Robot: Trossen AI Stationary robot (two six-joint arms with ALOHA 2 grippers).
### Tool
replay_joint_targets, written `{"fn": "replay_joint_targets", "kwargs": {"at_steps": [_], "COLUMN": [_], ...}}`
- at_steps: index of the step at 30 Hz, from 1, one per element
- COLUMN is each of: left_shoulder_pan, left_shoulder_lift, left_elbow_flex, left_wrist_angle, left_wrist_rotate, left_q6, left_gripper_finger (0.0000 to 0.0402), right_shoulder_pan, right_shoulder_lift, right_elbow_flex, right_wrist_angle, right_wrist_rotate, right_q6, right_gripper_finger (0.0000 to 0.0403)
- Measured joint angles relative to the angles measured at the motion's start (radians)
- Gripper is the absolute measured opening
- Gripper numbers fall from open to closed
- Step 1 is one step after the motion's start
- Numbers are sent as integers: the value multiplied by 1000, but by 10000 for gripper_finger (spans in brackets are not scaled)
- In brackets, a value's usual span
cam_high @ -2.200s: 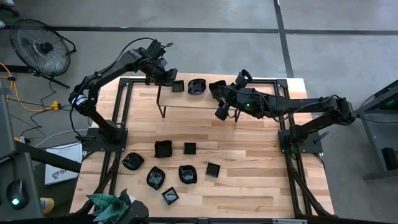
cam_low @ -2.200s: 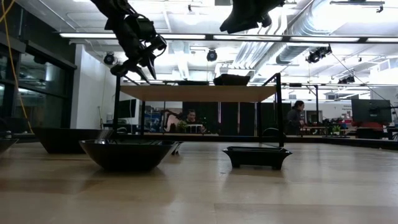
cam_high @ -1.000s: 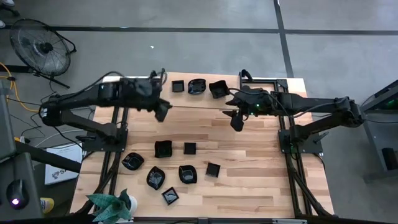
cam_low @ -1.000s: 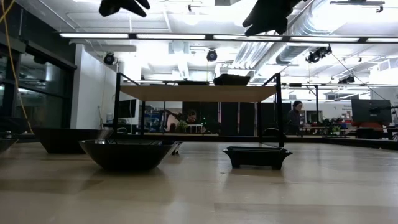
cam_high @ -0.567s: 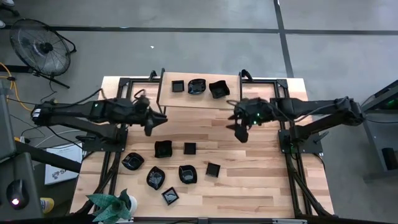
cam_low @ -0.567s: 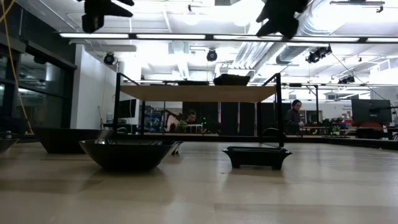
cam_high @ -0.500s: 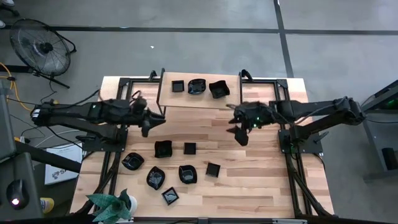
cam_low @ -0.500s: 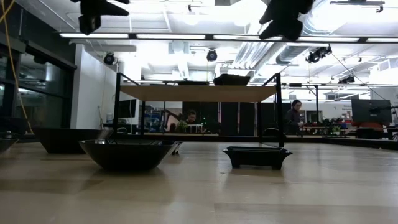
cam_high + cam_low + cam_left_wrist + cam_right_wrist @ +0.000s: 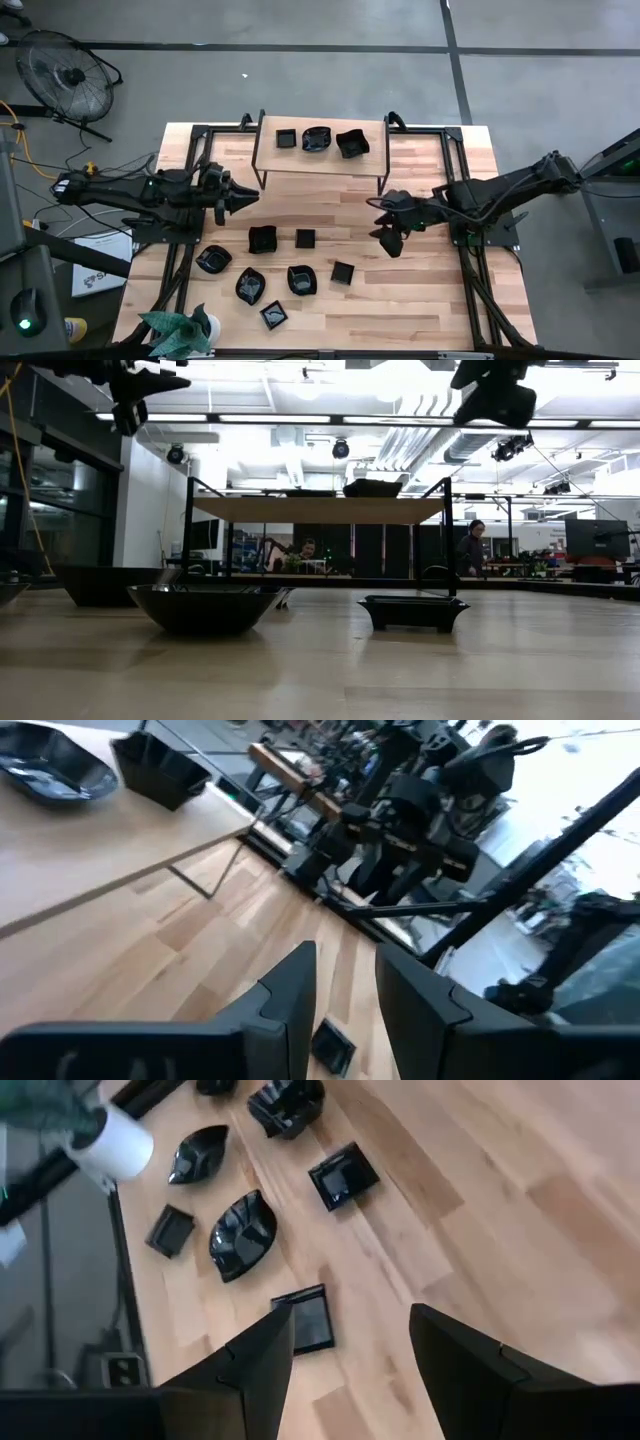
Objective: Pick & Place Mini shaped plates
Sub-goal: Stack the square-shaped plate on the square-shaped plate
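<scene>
Three plates point(image 9: 318, 140) already sit in a row on the shelf point(image 9: 268, 155) at the top centre of the high view; seven more lie loose on the desk point(image 9: 420, 290) in the lower centre. Neither arm carries anything, so this looks like the reach for the next pick.

The right pincer point(image 9: 390, 238) hangs over the desk right of centre, fingers well apart and empty. Its wrist view looks down on a small square plate point(image 9: 307, 1320) just ahead of the fingertips, which is probably the one at the right end of the cluster point(image 9: 343, 272). The next move calls for lowering over it and straddling one rim. That plate is square, with no real long axis; its edges lie slightly turned from the desk's planks, so the wrist may need a small twist.

The left pincer point(image 9: 240, 197) hovers at centre left, pointing right, fingers a narrow gap apart and empty. Nearest below it is a crumpled plate point(image 9: 262, 239).
</scene>
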Motion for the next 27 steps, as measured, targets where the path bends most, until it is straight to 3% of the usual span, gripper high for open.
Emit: {"fn": "replay_joint_targets", "kwargs": {"at_steps": [6, 11, 17, 27], "left_shoulder_pan": [0, 0, 0, 0], "left_shoulder_lift": [-7, -6, -7, -30], "left_elbow_flex": [-73, -101, -102, -102], "left_wrist_angle": [110, 139, 142, 140], "left_wrist_rotate": [45, 84, 109, 118], "left_q6": [0, 4, 43, 77], "left_gripper_finger": [104, 104, 104, 104], "right_shoulder_pan": [55, 116, 170, 221], "right_shoulder_lift": [25, 81, 153, 283], "right_elbow_flex": [0, 0, 0, 0], "right_wrist_angle": [-32, -72, -107, -63], "right_wrist_rotate": [17, 80, 75, 71], "right_q6": [251, 440, 665, 828], "right_gripper_finger": [195, 195, 195, 195]}}
